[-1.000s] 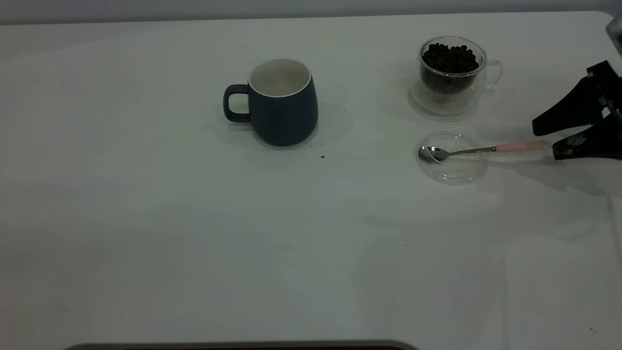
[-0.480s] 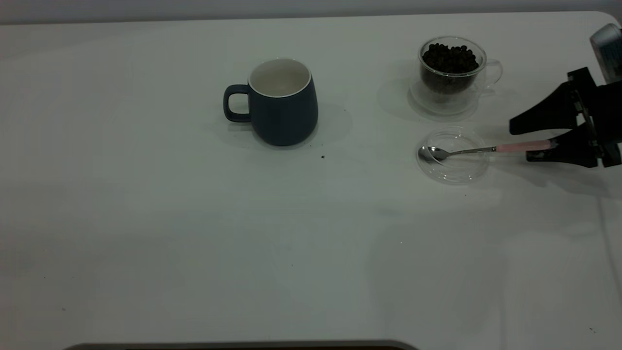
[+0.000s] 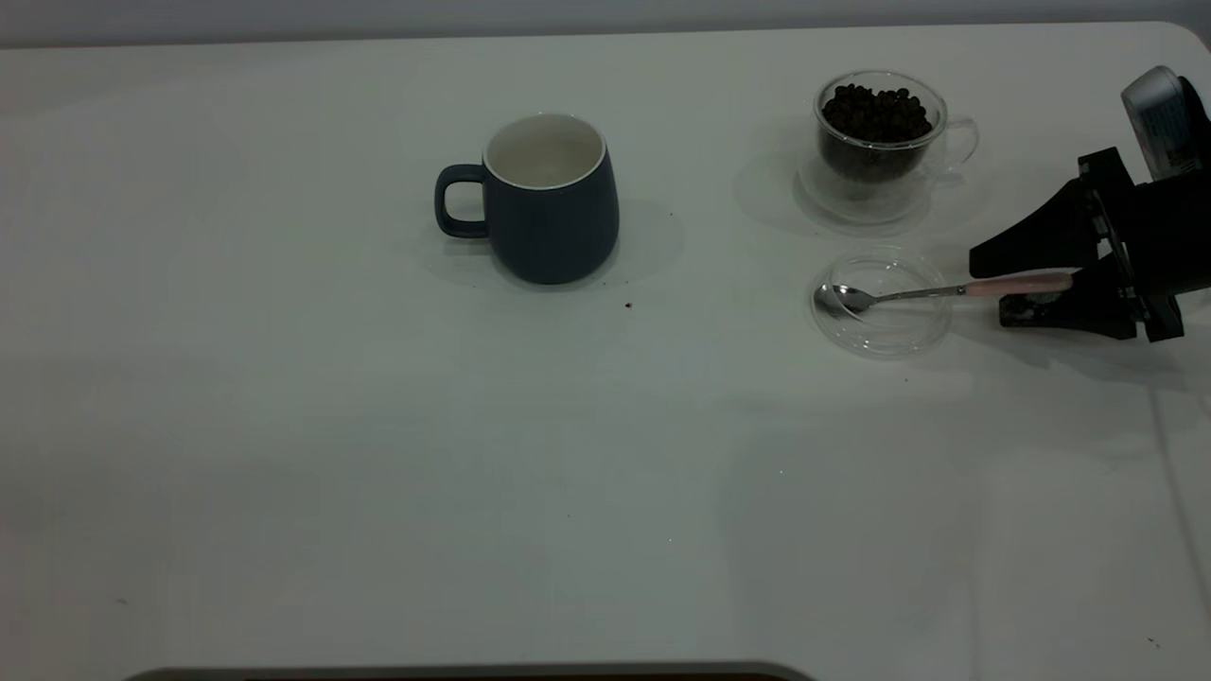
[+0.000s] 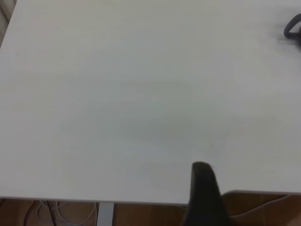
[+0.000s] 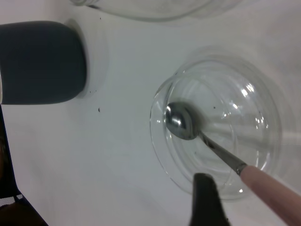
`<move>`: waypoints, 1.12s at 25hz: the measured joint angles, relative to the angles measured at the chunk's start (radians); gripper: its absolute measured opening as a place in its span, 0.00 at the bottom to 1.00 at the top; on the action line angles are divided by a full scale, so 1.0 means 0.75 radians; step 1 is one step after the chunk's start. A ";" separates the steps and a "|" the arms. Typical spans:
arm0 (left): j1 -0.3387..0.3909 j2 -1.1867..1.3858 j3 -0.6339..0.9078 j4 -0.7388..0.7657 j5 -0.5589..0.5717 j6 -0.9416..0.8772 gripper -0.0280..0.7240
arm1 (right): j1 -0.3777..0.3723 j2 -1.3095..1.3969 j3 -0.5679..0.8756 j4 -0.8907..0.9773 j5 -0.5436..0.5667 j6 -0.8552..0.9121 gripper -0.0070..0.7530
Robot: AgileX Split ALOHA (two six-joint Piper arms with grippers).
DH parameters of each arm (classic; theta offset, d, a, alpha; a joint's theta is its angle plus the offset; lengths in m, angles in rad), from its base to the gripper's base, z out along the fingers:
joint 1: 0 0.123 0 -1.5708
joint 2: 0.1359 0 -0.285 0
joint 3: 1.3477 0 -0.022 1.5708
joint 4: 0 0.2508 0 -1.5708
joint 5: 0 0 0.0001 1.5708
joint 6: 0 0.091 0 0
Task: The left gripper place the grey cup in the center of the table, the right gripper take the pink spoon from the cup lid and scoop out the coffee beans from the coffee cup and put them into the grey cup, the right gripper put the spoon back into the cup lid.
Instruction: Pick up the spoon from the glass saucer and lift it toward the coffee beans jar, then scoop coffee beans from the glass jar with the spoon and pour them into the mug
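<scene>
My right gripper (image 3: 989, 284) has its fingers spread wide, straddling the pink spoon (image 3: 1017, 284) at its handle end, not gripping. Ahead of the fingertips the spoon's bowl rests in the cup lid (image 3: 882, 331). I can read no writing anywhere.

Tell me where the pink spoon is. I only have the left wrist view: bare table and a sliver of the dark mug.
Observer: The pink spoon lies with its bowl in the cup lid, on the right side of the table, handle pointing toward the right arm.
Operator: Report the right tool.
Observer: The right tool is open, its fingers straddling the pink handle, not yet closed on it.
Operator: Check the grey cup.
Observer: The grey cup stands upright near the table's centre and looks empty inside.
</scene>
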 joint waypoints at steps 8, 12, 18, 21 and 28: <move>0.000 0.000 0.000 0.000 0.000 0.000 0.79 | 0.000 0.001 0.000 -0.007 0.070 -0.003 0.17; 0.000 0.000 0.000 0.000 0.000 0.000 0.79 | 0.000 -0.022 0.000 -0.059 0.086 -0.003 0.14; 0.000 0.000 0.000 0.000 0.000 0.000 0.79 | 0.000 -0.165 0.000 -0.221 0.058 -0.003 0.14; 0.000 0.000 0.000 0.000 0.000 0.000 0.79 | 0.000 -0.276 0.000 -0.276 0.058 0.005 0.14; 0.000 0.000 0.000 0.000 0.000 0.000 0.79 | 0.000 -0.515 -0.055 -0.323 0.180 0.044 0.14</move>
